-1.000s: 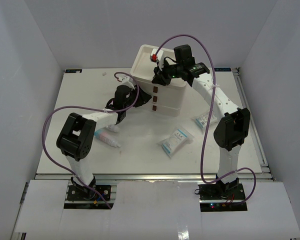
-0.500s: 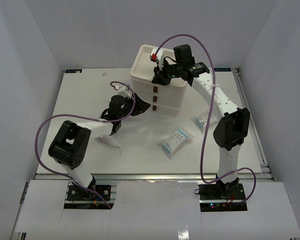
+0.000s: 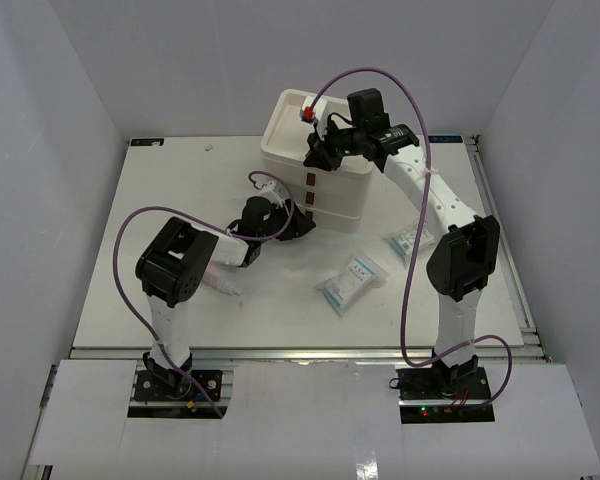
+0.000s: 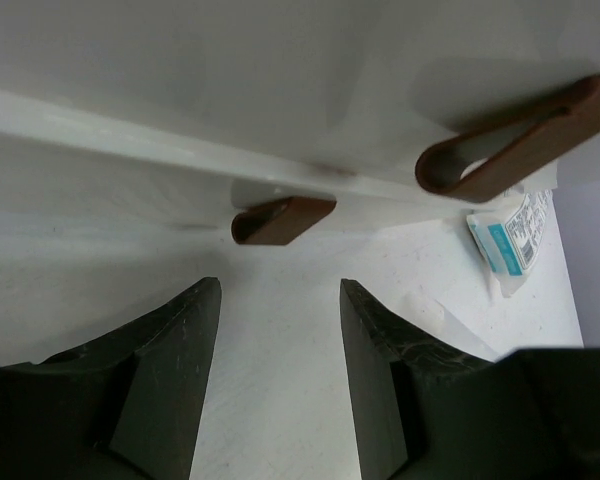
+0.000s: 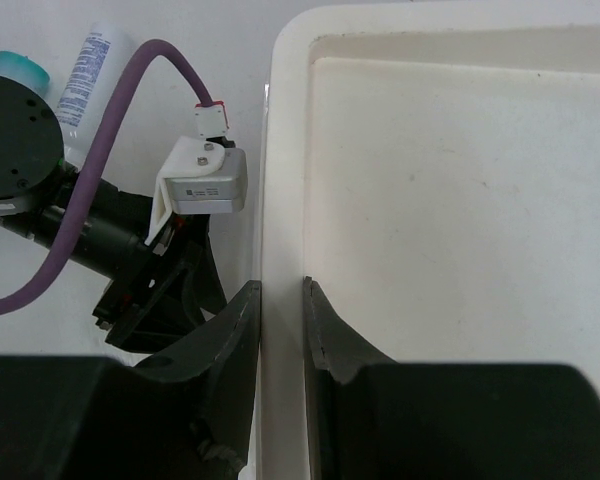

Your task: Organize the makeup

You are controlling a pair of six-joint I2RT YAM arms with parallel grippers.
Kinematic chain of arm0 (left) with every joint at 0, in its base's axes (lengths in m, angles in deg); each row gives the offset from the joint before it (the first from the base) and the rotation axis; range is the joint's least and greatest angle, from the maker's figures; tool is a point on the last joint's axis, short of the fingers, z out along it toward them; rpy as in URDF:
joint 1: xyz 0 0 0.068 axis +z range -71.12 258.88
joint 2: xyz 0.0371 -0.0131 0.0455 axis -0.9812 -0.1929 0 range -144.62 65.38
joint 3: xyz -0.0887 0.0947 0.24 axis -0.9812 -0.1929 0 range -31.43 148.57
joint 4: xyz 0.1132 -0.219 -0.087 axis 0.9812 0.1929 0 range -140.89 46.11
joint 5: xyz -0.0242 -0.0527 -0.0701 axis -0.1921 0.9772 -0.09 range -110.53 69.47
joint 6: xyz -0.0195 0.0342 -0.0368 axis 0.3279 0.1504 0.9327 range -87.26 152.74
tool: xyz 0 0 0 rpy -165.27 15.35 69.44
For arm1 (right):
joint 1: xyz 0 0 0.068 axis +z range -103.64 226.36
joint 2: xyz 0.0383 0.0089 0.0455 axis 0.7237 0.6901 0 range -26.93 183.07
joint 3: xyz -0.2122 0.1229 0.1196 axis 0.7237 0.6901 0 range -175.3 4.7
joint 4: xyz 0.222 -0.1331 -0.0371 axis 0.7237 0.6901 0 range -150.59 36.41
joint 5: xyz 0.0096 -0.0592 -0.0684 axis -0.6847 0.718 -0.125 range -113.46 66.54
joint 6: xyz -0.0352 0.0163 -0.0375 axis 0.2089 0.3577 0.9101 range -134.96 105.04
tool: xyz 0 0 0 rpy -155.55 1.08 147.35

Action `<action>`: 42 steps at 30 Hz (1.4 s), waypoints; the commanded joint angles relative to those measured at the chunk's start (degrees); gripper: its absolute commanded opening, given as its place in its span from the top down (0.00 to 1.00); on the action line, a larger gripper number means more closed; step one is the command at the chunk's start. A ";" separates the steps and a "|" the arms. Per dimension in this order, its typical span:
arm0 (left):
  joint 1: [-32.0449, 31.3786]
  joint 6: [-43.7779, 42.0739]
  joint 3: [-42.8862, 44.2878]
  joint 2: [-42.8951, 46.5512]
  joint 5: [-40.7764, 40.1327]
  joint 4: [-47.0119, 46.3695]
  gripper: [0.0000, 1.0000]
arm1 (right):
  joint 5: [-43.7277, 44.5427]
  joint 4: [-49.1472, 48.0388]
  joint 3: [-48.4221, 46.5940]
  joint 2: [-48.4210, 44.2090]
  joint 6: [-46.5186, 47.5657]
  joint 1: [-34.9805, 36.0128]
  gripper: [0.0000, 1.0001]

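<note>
Pale grey walls are enclosing a white worktop (image 3: 180, 180), and a cream three-drawer box (image 3: 290, 125) is standing toward the back of it. Three brown pulls are running down the box's front.

The right hand (image 5: 282, 300) is reaching over the box's top. Its jaws are standing narrow and are pinching the raised rim (image 5: 280, 150) at the top's front-left edge, one finger outside the wall and one inside. From above, this hand (image 3: 318, 155) is sitting right over that edge, with a purple cable (image 3: 370, 75) arching above the box.

The left hand (image 3: 298, 226) is hovering low at the box's front, close to the bottom drawers. Its jaws are standing wide and are holding nothing. In its wrist view the hand (image 4: 280, 300) is facing a pull (image 4: 282, 219) that is lying just ahead of the gap and apart from both fingertips. A second pull (image 4: 520, 140) is showing larger off to one side.

The makeup is lying loose on the worktop around the box. A blue-and-white packet (image 3: 352, 283) is resting in front of the box, well apart from it. A second packet (image 3: 410, 240) is lying off the box's front-right corner, partly hidden by the right arm. A white tube (image 3: 220, 282) is lying off the box's front-left, partly under the left arm.
</note>
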 commanded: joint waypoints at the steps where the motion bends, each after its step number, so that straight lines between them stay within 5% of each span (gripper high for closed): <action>1: -0.36 -2.02 4.11 -0.82 -1.90 -3.09 0.38 | -1.68 2.89 -0.49 -0.47 -2.65 0.09 0.83; 12: -0.80 -2.15 7.74 -2.80 -7.94 -0.88 0.47 | -1.86 2.89 -0.08 -0.33 -2.67 -0.02 0.83; 29: -1.10 0.95 3.67 0.69 -6.80 -3.22 1.00 | -1.30 2.95 0.74 -0.48 -2.55 -0.11 0.83; 42: -2.30 0.17 -5.83 8.95 -4.20 -4.04 1.00 | 0.31 2.89 1.03 -0.59 -1.56 -0.28 0.83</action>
